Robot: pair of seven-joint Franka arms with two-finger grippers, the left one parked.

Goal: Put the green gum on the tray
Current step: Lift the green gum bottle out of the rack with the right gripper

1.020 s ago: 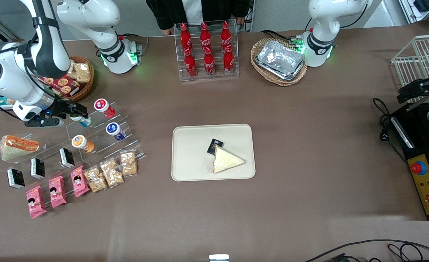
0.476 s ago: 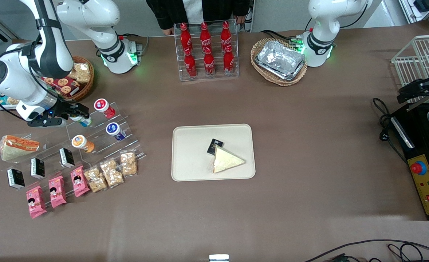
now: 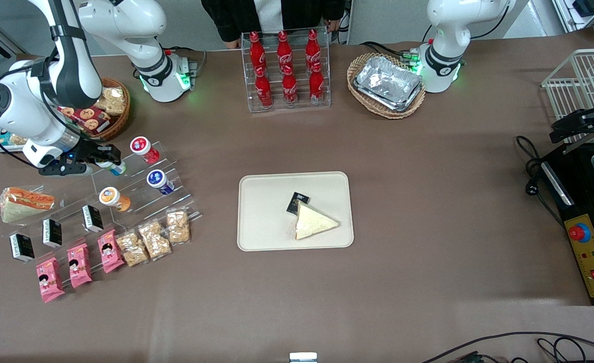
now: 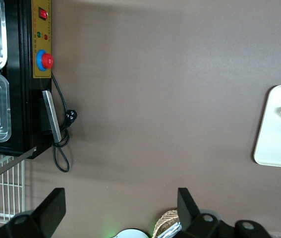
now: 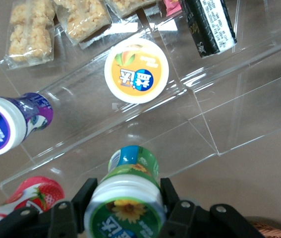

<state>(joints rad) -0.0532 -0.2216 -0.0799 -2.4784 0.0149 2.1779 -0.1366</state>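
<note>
The green gum [image 3: 116,167] is a small bottle with a green-rimmed white lid, lying on the top step of a clear acrylic stand [image 3: 140,194] toward the working arm's end of the table. My right gripper [image 3: 106,161] is shut on it. In the right wrist view the black fingers [image 5: 86,199] press both sides of the green gum [image 5: 129,196] at its lid, with the gripper [image 5: 127,202] centred on it. The beige tray [image 3: 261,201] lies mid-table and holds a wrapped sandwich [image 3: 314,222] and a small black packet [image 3: 297,202]. An edge of the tray [image 4: 279,141] shows in the left wrist view.
On the stand are a red-lidded bottle [image 3: 139,145], a blue-lidded bottle [image 3: 156,179] and an orange-lidded bottle [image 3: 109,195], with black packets and snack bags [image 3: 151,239] on lower steps. A cookie basket [image 3: 103,108] sits close to the arm. A cola rack [image 3: 287,70] stands farther back.
The right arm's wrist has shifted slightly away from the front camera. The gripper stays around the green gum, which has barely moved on its step.
</note>
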